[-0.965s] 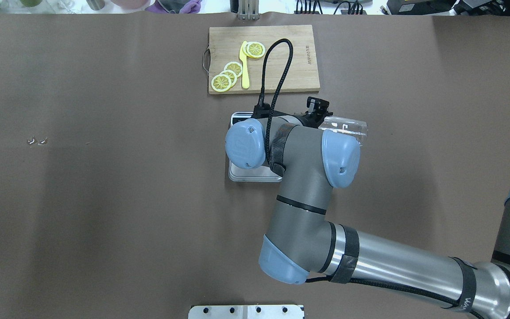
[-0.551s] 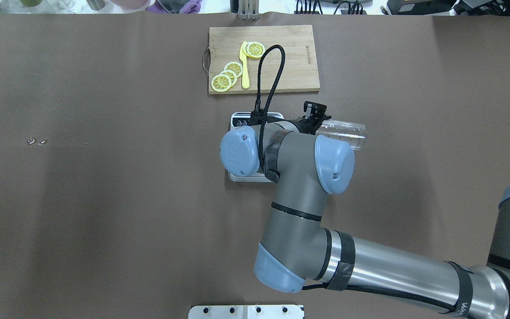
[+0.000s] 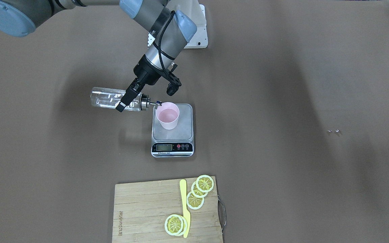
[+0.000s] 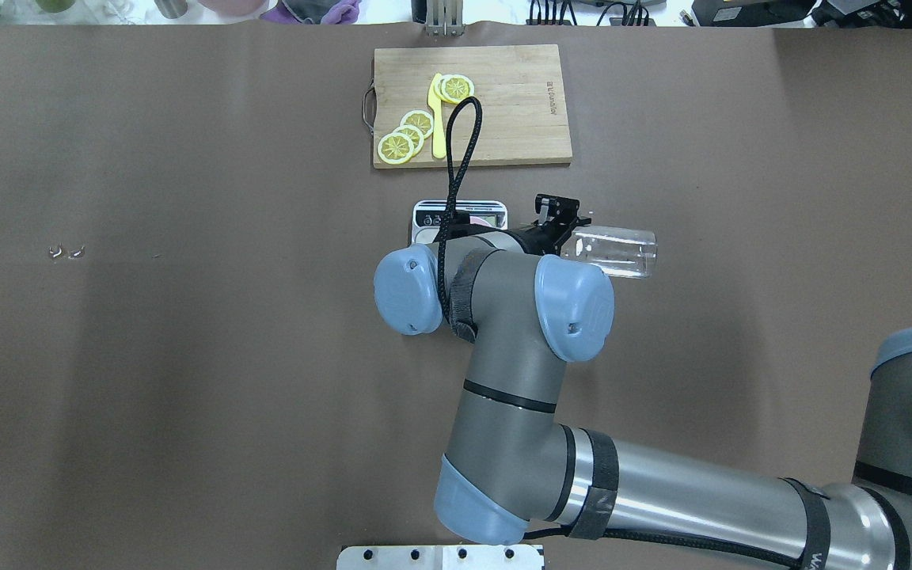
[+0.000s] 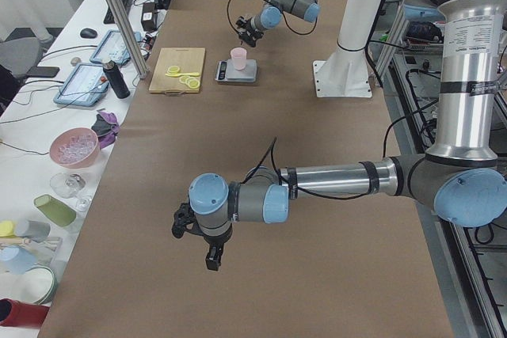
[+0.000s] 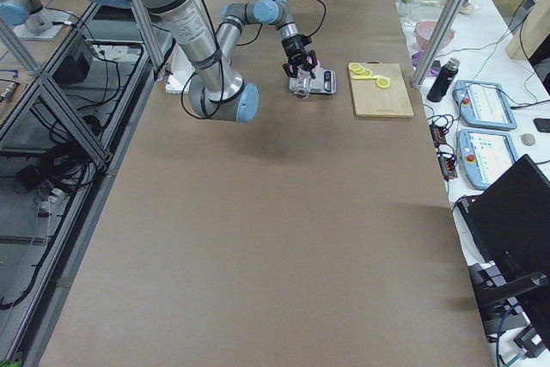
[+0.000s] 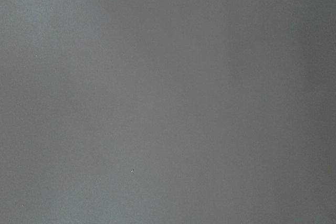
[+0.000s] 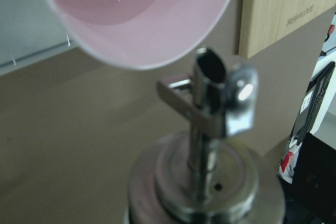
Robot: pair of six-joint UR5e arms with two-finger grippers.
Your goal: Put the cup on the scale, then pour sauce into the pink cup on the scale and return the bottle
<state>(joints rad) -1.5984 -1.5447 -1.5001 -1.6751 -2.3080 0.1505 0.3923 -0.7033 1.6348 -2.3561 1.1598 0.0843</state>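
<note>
Mid-pour, I reckon. The bottle (image 3: 105, 98) lies nearly flat above the table, with my right claw (image 3: 127, 100) clamped across it by the collar. The spout (image 3: 154, 103) sits right at the rim of the cup (image 3: 167, 116), which stands upright on the scale (image 3: 181, 132). I can't see a stream, the sauce is too clear. I'd tip slowly, spout over the opening, no nudging the cup. The left claw (image 5: 196, 237) hangs well apart, empty, can't tell if it's open or closed.

I see even light, with soft shadows on the brown table cover (image 3: 282, 84). My left wrist view is blank grey; the right wrist view blurs the silver metal pour spout (image 8: 210, 108).
</note>
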